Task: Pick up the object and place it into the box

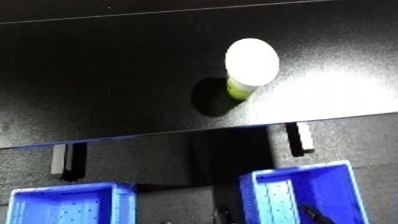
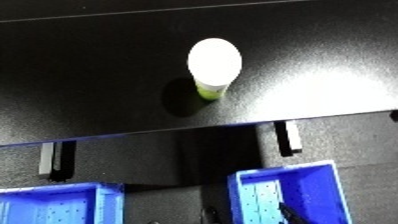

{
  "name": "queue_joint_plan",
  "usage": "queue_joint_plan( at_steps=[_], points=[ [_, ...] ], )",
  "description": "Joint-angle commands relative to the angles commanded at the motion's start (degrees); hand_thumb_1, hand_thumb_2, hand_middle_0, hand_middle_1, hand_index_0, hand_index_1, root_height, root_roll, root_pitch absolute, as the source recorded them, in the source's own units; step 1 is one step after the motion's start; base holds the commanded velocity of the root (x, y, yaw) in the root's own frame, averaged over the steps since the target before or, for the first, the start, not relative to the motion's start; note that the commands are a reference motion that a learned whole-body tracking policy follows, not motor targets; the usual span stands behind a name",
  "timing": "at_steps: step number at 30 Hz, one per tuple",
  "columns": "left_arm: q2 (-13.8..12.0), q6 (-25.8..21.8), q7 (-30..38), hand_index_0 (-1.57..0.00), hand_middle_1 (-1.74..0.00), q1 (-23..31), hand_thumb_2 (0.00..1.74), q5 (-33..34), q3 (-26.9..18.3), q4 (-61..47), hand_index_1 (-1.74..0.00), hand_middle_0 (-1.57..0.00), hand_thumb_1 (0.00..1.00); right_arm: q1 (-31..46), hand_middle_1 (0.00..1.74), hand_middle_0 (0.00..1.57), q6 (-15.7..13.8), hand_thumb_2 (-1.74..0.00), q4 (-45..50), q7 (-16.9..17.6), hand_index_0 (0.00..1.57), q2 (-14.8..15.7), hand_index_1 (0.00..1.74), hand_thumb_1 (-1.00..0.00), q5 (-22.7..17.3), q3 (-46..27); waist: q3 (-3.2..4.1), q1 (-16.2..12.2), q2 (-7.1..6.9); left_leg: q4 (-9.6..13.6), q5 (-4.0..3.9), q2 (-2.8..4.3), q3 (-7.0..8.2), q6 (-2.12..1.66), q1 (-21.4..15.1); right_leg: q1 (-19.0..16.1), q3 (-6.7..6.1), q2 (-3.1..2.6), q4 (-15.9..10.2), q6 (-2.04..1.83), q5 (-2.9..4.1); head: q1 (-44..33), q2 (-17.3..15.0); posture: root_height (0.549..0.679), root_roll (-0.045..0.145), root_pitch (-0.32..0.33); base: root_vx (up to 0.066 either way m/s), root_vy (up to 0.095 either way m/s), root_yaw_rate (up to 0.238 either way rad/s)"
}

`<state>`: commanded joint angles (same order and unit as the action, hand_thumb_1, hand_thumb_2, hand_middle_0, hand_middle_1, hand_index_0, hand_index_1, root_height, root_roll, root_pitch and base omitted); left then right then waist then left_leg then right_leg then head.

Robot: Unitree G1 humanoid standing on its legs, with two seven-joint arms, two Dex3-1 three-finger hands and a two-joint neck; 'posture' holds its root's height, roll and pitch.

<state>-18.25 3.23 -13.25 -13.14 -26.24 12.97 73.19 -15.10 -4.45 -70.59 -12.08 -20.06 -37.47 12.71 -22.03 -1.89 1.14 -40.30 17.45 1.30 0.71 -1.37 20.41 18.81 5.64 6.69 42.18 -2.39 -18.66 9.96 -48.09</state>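
Black glossy desk [image 1: 107, 80] fills the upper view, a bright glare patch on its right part, a thin pale line crossing its far edge, its near edge running slightly uphill to the right, dark textured floor [image 1: 373, 140] below.

Black table [image 1: 98, 85]: dark glossy surface filling the upper part of the view; near edge running across, rising slightly toward the right.
Bottle [image 1: 249, 67]: standing on the table, right of its centre and back from the near edge; broad white cap facing the camera; a strip of yellow-green body visible under the cap; its dark shadow on the table to its left.
Right blue bin [image 1: 306, 195]: below the table's near edge, roughly under the bottle; open top, perforated floor.
Left blue bin [image 1: 71, 205]: below the table's near edge, at the lower left corner, well apart from the right one; perforated floor.
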Motion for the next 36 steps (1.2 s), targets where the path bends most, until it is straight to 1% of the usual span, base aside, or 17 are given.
queue_joint_plan(
  at_steps=[3,5,7,11,17,19,24,27,29,32,34,36],
  points=[
    [-0.4,0.6,0.0,0.00,0.00,-0.6,0.00,0.0,0.3,0.1,0.00,0.00,0.00,-0.8,0.00,0.00,-0.1,0.00,0.4,0.5,0.00,0.0,0.00,0.00,-0.3,0.2,-0.53,0.1,-0.14,-3.0,1.28,-0.30,-0.11,0.55,2.0,2.4,-0.07,0.44,3.2,-0.18,-0.76,0.9,-1.6,0.637,0.043,-0.036,-0.068,0.021,0.013],
    [-0.6,0.6,-0.1,0.00,0.00,-0.6,0.00,0.0,0.4,0.1,0.00,0.00,0.00,-1.0,0.00,0.00,-0.3,0.00,0.6,0.6,0.00,0.1,0.00,0.00,-0.1,0.1,-0.85,0.1,-0.18,-4.5,1.93,-0.50,-0.20,0.79,2.9,3.7,-0.18,0.72,4.9,-0.36,-1.16,1.8,-1.2,0.633,0.043,-0.038,-0.045,0.031,0.008],
    [-0.7,0.4,-0.3,0.00,0.00,-0.6,0.00,0.0,0.5,0.1,0.00,0.00,0.00,-1.1,0.00,0.00,-0.7,0.00,0.7,0.5,0.00,0.0,0.00,0.00,0.1,0.0,-1.25,0.2,-0.12,-5.6,2.33,-0.66,-0.26,1.07,3.9,5.0,-0.30,0.87,6.3,-0.46,-1.42,2.4,0.3,0.629,0.041,-0.038,-0.060,0.037,-0.004],
    [-0.9,0.4,0.0,0.00,0.00,-0.9,0.00,-0.5,0.7,-0.1,0.00,0.00,0.00,-1.8,0.00,0.00,-1.3,0.00,0.8,0.5,0.00,0.0,0.00,0.00,-0.3,0.2,-1.92,0.3,0.05,-7.9,3.18,-0.73,-0.14,1.51,6.0,8.0,-0.49,1.06,9.2,-0.49,-2.01,3.4,3.9,0.620,0.036,-0.034,-0.076,0.029,-0.002],
    [-1.1,1.4,0.3,0.00,0.00,-1.5,0.00,-0.3,0.7,-0.3,0.00,0.00,0.00,-2.4,0.00,0.00,-1.5,0.00,1.5,0.9,0.00,0.0,0.00,0.00,-1.4,0.5,-2.32,0.4,-0.03,-10.8,4.30,-0.36,0.03,1.71,8.3,10.8,-0.89,1.19,12.3,-0.52,-2.81,6.0,11.0,0.610,0.032,-0.028,-0.026,0.001,0.020],
    [-1.3,1.7,0.4,0.00,0.00,-1.5,0.00,-0.4,0.7,-0.5,0.00,0.00,0.00,-2.5,0.00,0.00,-1.7,0.00,2.0,1.0,0.00,0.0,0.00,0.00,-1.6,0.7,-2.44,0.3,-0.06,-11.8,4.63,-0.19,0.18,1.83,9.1,11.7,-0.99,1.14,13.2,-0.44,-3.05,6.9,13.4,0.608,0.031,-0.025,-0.014,-0.002,0.014],
    [-1.9,2.0,0.4,0.00,0.00,-1.5,0.00,-0.4,0.9,-1.0,0.00,0.00,0.00,-2.3,0.00,0.00,-2.0,0.00,3.5,1.3,0.00,-0.4,0.00,0.00,-2.3,0.9,-2.65,0.0,-0.25,-14.3,5.84,0.23,0.28,2.11,10.6,13.4,-1.18,0.96,15.0,-0.14,-3.69,9.2,17.8,0.603,0.031,-0.017,0.003,-0.005,0.022],
    [-2.1,2.0,0.2,0.00,0.00,-1.4,0.00,-0.3,1.2,-1.5,0.00,0.00,0.00,-2.1,0.00,0.00,-2.3,0.00,4.9,1.2,0.00,-0.9,0.00,0.00,-2.7,1.0,-2.87,-0.2,-0.29,-15.2,6.18,0.32,0.24,2.20,11.2,14.0,-1.28,0.83,15.7,-0.02,-3.84,10.2,19.6,0.601,0.030,-0.014,0.008,-0.010,0.020],
    [-2.3,1.8,0.0,0.00,0.00,-1.4,0.00,-0.4,1.4,-2.0,0.00,0.00,0.00,-1.9,0.00,0.00,-2.4,0.00,6.2,1.0,0.00,-1.2,0.00,0.00,-2.7,1.2,-3.05,-0.3,-0.28,-15.4,6.23,0.28,0.20,2.29,11.5,14.3,-1.35,0.72,15.9,0.04,-3.86,10.7,21.0,0.600,0.030,-0.011,0.003,-0.007,0.004],
    [-2.7,1.4,-0.3,0.00,0.00,-1.0,0.00,-0.8,1.6,-3.0,0.00,0.00,0.00,-1.2,0.00,0.00,-2.3,0.00,9.3,0.2,0.00,-1.9,0.00,0.00,-3.0,1.6,-3.24,-0.4,-0.29,-15.5,6.23,0.22,0.18,2.38,11.8,14.7,-1.41,0.58,16.1,0.09,-3.84,11.1,21.9,0.600,0.030,-0.006,-0.008,-0.004,-0.011],
    [-2.9,1.2,-0.3,0.00,0.00,-0.6,0.00,-1.2,1.7,-4.0,0.00,0.00,0.00,-0.4,0.00,0.00,-1.3,0.00,12.2,-1.5,0.00,-2.6,0.00,0.00,-3.3,2.1,-3.32,-0.6,-0.40,-15.6,6.23,0.25,0.20,2.37,12.1,14.9,-1.38,0.54,15.9,0.11,-3.74,11.2,22.0,0.600,0.030,-0.002,-0.019,-0.008,-0.019],
    [-3.3,1.1,-0.2,0.00,0.00,-0.1,0.00,-1.6,1.7,-4.9,0.00,0.00,0.00,0.6,0.00,0.00,0.5,0.00,15.7,-4.4,0.00,-3.5,0.00,0.00,-3.4,2.8,-3.47,-0.7,-0.62,-15.6,6.22,0.33,0.20,2.33,12.2,14.9,-1.32,0.56,15.7,0.10,-3.55,11.0,21.9,0.601,0.030,0.001,-0.019,-0.016,-0.028]
  ],
)
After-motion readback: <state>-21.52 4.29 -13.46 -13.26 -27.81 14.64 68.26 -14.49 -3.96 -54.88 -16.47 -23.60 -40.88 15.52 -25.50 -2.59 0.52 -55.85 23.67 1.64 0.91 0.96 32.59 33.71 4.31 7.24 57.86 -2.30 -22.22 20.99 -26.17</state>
